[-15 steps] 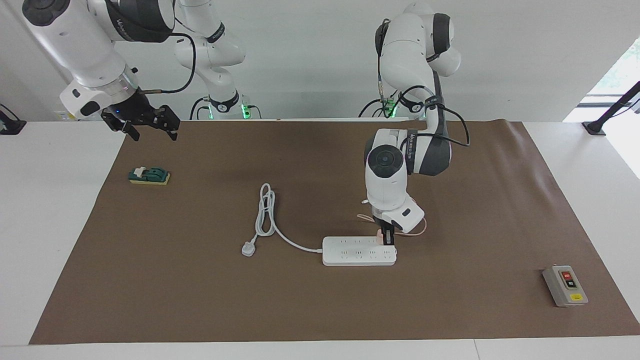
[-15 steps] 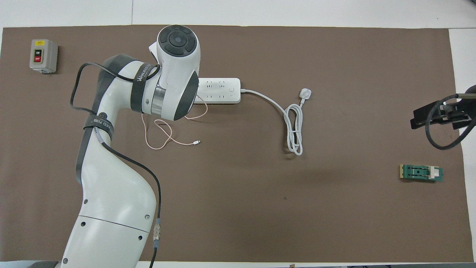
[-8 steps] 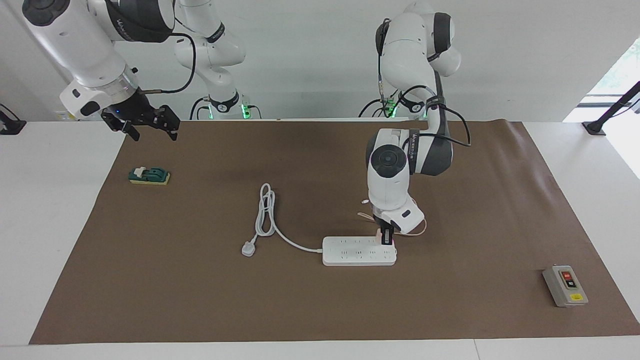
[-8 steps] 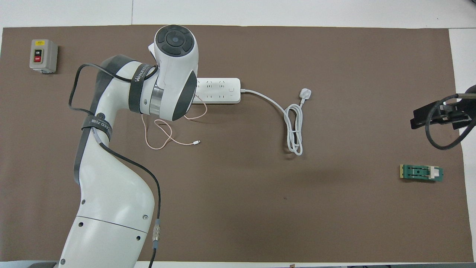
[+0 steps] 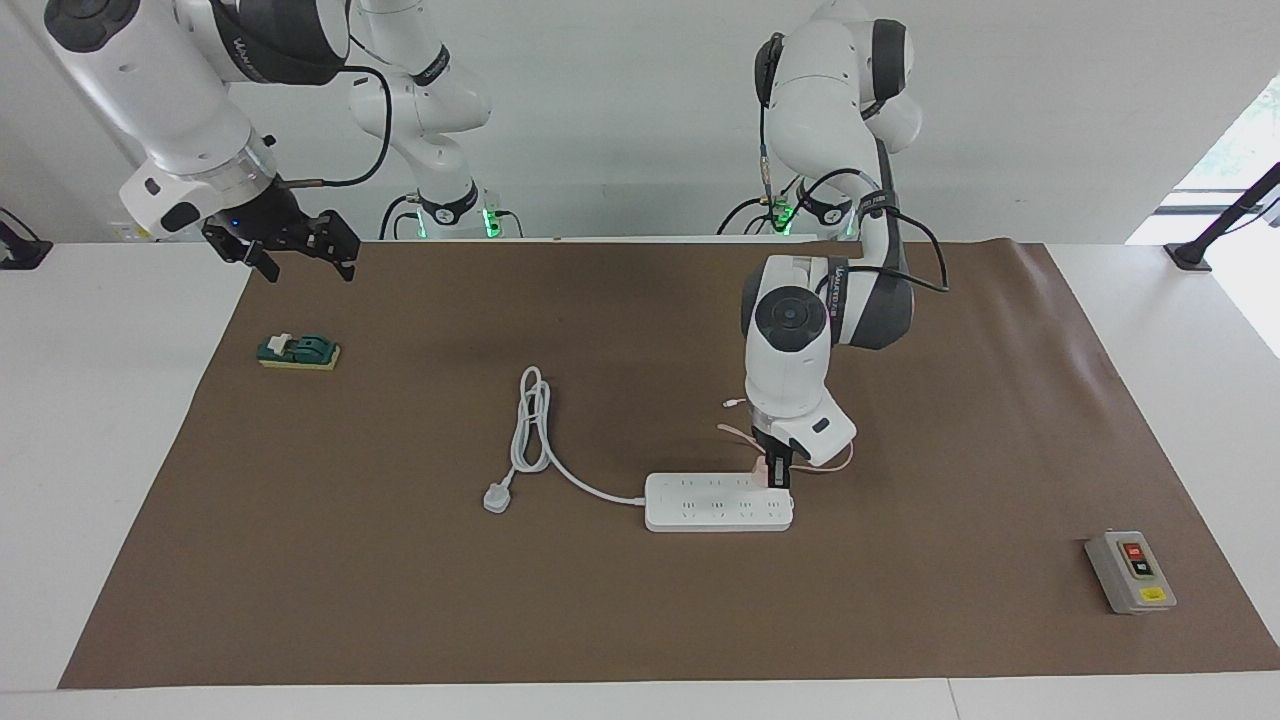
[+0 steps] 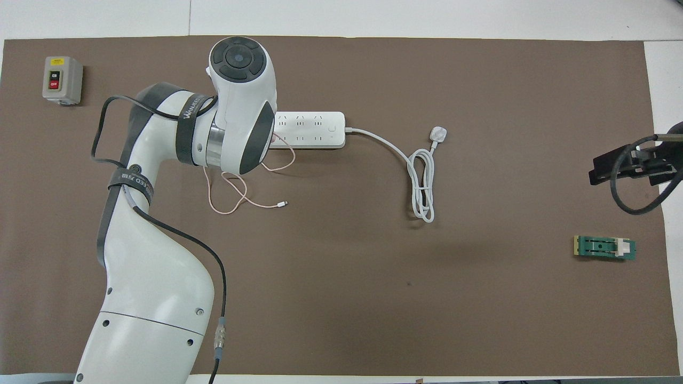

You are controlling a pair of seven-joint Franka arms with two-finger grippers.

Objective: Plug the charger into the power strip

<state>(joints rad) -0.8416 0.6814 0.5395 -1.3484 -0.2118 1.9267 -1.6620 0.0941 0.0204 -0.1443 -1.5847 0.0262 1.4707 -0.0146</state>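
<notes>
The white power strip (image 5: 715,503) (image 6: 315,129) lies flat mid-mat. At its end toward the left arm's side, on the row nearer the robots, stands the small pink charger (image 5: 761,468). My left gripper (image 5: 777,474) points straight down and is shut on the charger. I cannot tell whether the prongs sit in a socket. From above, the left wrist hides both gripper and charger. The thin pink cable (image 6: 243,196) loops on the mat nearer the robots. My right gripper (image 5: 300,248) (image 6: 629,165) waits, open, above the mat's edge at the right arm's end.
The strip's thick white cord (image 6: 421,176) coils to a white plug (image 5: 497,497). A green and yellow block (image 5: 298,351) (image 6: 604,247) lies under the right gripper's area. A grey button box (image 5: 1130,571) (image 6: 62,80) sits at the mat's corner, farthest from the robots.
The left arm's wrist and elbow have swung a little toward its own end of the table, tilting the hand. The gripper stays on the charger at the strip's end. The right arm has not moved.
</notes>
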